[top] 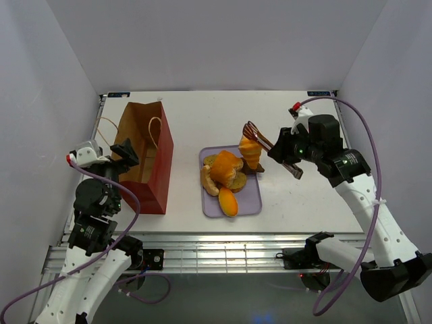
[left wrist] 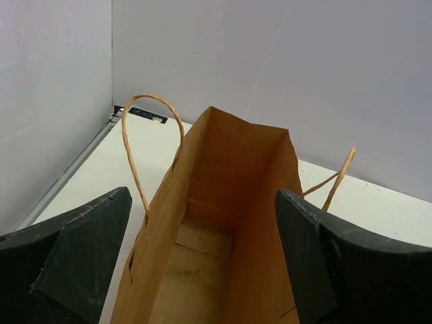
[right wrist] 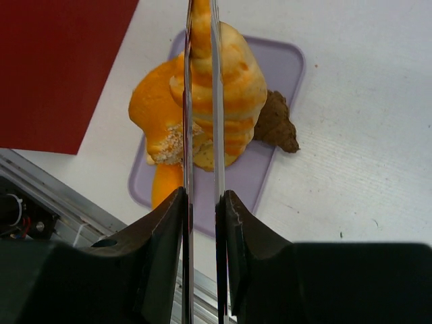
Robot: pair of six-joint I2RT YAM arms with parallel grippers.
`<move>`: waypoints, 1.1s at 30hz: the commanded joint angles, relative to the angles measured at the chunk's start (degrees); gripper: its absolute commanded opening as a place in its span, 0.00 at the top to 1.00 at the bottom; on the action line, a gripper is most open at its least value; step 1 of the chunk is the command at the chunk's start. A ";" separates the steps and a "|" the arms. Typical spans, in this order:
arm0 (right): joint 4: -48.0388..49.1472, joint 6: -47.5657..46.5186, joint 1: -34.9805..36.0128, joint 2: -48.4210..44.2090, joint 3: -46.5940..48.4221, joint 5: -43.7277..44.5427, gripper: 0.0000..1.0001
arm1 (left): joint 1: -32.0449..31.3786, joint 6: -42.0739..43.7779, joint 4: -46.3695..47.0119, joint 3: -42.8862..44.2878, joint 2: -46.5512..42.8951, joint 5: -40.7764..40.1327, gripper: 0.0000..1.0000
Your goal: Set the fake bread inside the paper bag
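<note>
The reddish-brown paper bag (top: 152, 162) stands open at the left; its tan inside (left wrist: 223, 202) shows no bread. My left gripper (top: 127, 152) is open, its fingers either side of the bag's mouth (left wrist: 202, 196). My right gripper (top: 290, 158) is shut on metal tongs (right wrist: 187, 135), its fingertips (right wrist: 202, 196) pinching the two blades. The tongs grip a golden-orange croissant (top: 251, 152) (right wrist: 236, 94) just above the tray's far right corner. An orange bun (top: 226, 165), a pale crescent roll (top: 208, 181) and an orange oval piece (top: 228, 201) lie on the lavender tray (top: 251, 202).
A dark brown crumbly piece (right wrist: 275, 125) lies at the tray's right edge. The bag's cord handles (left wrist: 135, 148) loop out over its sides. White walls close the table at the back and both sides. The metal rail (top: 202, 246) runs along the near edge.
</note>
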 commanded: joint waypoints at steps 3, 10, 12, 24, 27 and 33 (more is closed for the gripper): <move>0.05 -2.49 0.26 3.32 13.33 -4.68 0.75 | -0.39 0.42 0.53 -0.73 -2.03 -4.30 0.02; -1.01 -3.90 1.40 10.52 28.89 -9.77 0.75 | -0.39 0.60 1.49 -1.52 -4.92 -7.12 0.02; 0.31 -3.20 2.45 11.67 31.11 -11.09 0.75 | -0.39 0.86 2.20 -2.05 -6.33 -8.61 0.02; 3.13 -0.56 16.06 25.82 52.00 -9.87 0.74 | -0.39 1.04 2.72 -2.58 -7.56 -12.66 0.02; 2.95 -0.30 18.70 30.48 59.39 -8.99 0.74 | -0.39 1.13 3.08 -2.75 -8.18 -13.98 0.03; 8.65 1.90 21.79 36.11 65.31 -9.60 0.74 | -0.39 1.30 3.25 -3.10 -8.44 -13.98 0.03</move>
